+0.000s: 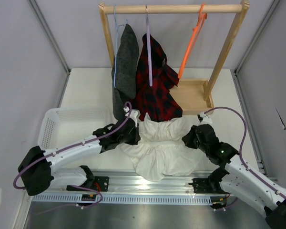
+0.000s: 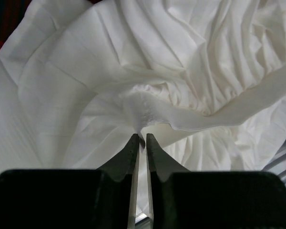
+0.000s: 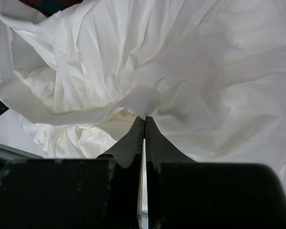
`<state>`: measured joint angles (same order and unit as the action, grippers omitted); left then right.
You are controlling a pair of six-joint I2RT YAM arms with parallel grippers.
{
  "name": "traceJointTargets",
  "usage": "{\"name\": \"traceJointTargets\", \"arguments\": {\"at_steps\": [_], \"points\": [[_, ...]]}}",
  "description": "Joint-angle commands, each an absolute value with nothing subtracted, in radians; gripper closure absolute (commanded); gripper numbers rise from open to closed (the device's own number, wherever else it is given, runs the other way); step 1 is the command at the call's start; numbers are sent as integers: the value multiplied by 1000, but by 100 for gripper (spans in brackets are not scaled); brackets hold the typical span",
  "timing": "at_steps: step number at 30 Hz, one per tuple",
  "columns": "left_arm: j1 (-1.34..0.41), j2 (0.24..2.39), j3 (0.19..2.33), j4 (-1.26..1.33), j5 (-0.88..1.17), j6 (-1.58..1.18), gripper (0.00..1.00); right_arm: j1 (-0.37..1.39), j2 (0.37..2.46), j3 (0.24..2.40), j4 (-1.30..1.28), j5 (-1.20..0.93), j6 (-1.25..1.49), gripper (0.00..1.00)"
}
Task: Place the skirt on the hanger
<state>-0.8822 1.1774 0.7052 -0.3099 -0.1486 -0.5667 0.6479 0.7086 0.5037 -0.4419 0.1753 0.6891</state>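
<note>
Left tool [image 2: 143,137] clamped on skirt [image 1: 159,150] edge, right tool [image 3: 144,119] on opposite edge. Skirt spans between 2 tools at counter's [image 1: 86,90] near edge, long axis left-right, hem sagging nearward. Hanger [image 1: 190,45] well behind.

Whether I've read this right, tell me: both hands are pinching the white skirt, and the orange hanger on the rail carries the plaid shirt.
Partly wrong. In the top external view the orange hanger hangs bare on the rail; the plaid shirt is on the purple hanger. The left hand and right hand do pinch the white skirt.
</note>
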Motion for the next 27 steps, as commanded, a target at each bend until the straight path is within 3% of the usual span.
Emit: {"name": "traceJointTargets", "arguments": {"at_steps": [1, 3, 4, 7, 11, 14, 21, 27], "points": [[-896, 1180, 793, -279, -91, -517, 82, 661, 724, 505, -383, 190, 710, 100], [-900, 1175, 805, -299, -89, -505, 73, 660, 730, 508, -388, 215, 712, 100], [-902, 1170, 814, -302, -83, -500, 63, 657, 733, 511, -390, 218, 710, 100], [-902, 1154, 831, -317, -77, -480, 54, 644, 745, 520, -384, 224, 710, 100], [-900, 1199, 862, -353, -113, -462, 53, 635, 762, 531, -374, 225, 710, 100], [-907, 1219, 885, -354, -123, -456, 58, 626, 773, 546, -374, 222, 707, 100], [-951, 1094, 891, -273, -121, -416, 62, 604, 788, 557, -373, 212, 698, 100], [-991, 983, 1050, -219, -119, -357, 48, 601, 784, 557, -367, 201, 699, 100]]}}
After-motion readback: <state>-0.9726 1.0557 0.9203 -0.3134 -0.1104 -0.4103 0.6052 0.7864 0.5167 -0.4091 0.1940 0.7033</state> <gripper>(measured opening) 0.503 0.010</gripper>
